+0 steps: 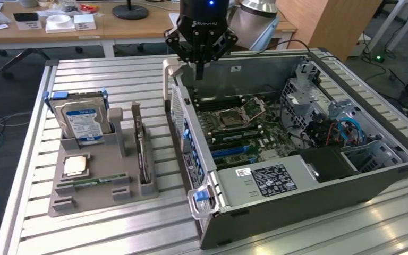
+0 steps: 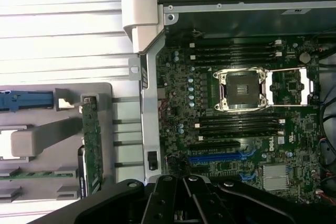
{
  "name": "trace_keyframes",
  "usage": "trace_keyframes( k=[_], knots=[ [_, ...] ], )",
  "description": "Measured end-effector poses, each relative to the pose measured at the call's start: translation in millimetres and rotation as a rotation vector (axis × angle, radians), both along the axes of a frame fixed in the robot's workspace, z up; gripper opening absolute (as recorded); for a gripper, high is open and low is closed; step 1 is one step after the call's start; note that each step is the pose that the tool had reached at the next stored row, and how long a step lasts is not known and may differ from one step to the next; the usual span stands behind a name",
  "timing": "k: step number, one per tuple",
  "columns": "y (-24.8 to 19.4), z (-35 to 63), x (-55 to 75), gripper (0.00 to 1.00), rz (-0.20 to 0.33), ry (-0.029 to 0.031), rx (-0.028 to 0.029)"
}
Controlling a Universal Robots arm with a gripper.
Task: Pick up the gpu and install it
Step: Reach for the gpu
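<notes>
Gpu (image 1: 142,151) stands on edge in slot of grey holder tray (image 1: 83,204), just beside open computer case (image 1: 296,207) on exterior view's left. Upright placement likely leaves top edge free for pinch from above. Gripper (image 1: 198,66) hangs over case's left side, pointing straight down. Jaws pinched together, empty, well apart from gpu.

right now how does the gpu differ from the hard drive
The gpu is a thin dark card standing on edge; the hard drive is a thicker silver box with a blue-white label. The hard drive carries blue side rails; the gpu shows none. Both stand in the grey holder.
</notes>
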State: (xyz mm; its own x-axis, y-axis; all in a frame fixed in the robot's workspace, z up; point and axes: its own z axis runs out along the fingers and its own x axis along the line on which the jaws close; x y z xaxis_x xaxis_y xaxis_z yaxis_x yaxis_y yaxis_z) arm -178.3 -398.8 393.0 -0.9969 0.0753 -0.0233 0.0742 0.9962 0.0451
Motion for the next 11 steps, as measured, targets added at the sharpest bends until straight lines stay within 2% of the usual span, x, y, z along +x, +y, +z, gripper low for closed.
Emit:
trace_keyframes(
  k=[11],
  knots=[
    [0.2, -0.1, -11.6, 0.11, 0.0, 0.0, 0.0]
  ],
)
